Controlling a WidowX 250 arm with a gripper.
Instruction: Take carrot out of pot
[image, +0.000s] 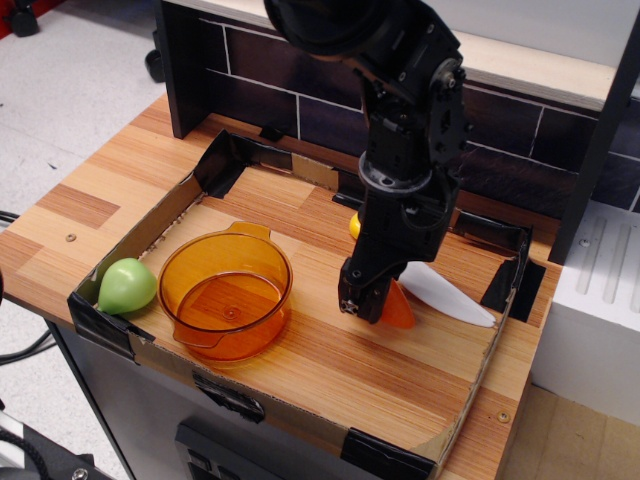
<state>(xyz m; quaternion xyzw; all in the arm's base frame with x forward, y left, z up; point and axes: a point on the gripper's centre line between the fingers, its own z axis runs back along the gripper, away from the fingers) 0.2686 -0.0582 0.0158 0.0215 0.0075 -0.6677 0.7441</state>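
Tray (300, 420): a shallow cardboard-walled tray is sitting on the wooden counter, black tape at its corners; everything below is lying inside it.
Arm: the black arm is reaching down from the top of the view over the right half of the tray; it is hiding part of the knife.
Pot (226, 293): the translucent orange pot is standing at the left front of the tray, a tab handle showing on its far rim; nothing is lying inside, its bottom showing clear.
Knife (440, 292): its white blade is pointing right, just behind the carrot; the yellow handle is peeking out beside the arm.
Pear (126, 285): the green toy is resting in the left corner, just beside the pot.
Gripper (366, 297): its fingers are opening around the carrot's upper part.
Carrot (398, 306): orange and tapered; it is outside the pot, well to its right, low over the tray floor; contact with the wood I cannot tell.
Open room: bare wood is lying in front of the carrot, toward the near wall.
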